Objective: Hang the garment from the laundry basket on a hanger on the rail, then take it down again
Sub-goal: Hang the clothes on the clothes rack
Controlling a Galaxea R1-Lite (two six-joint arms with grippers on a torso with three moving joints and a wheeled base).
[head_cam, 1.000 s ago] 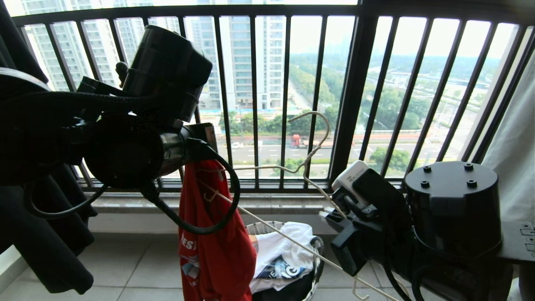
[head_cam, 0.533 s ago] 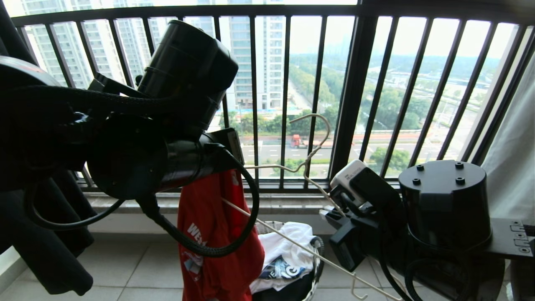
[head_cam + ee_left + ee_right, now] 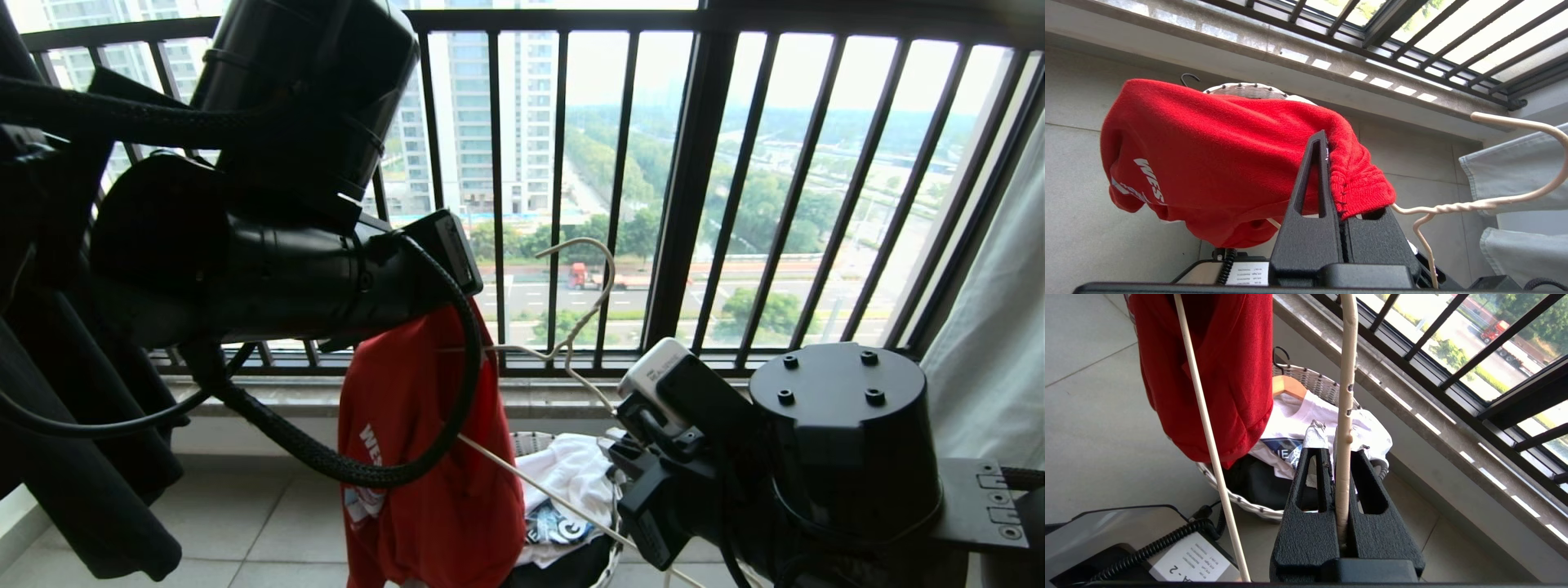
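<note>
The red garment (image 3: 433,457) hangs above the floor, bunched at its ribbed edge (image 3: 1359,188), where my left gripper (image 3: 1331,143) is shut on it. In the head view the left wrist hides those fingers. The cream wire hanger (image 3: 584,306) is tilted, and my right gripper (image 3: 1336,451) is shut on one of its wire arms (image 3: 1346,396). Its other arm (image 3: 1453,208) runs in under the garment's ribbed edge. The laundry basket (image 3: 1314,381) stands on the floor below both grippers, by the window wall. The rail is out of view.
A white shirt with blue print (image 3: 571,474), dark cloth and a wooden hanger (image 3: 1288,386) lie in the basket. The black barred window railing (image 3: 694,188) and its stone sill (image 3: 555,396) are straight ahead. Black clothing (image 3: 90,490) hangs at the left, pale cloth (image 3: 996,343) at the right.
My left arm has risen and carried the red garment up and to the right, toward the hanger. My right gripper has shifted the hanger a little left and down.
</note>
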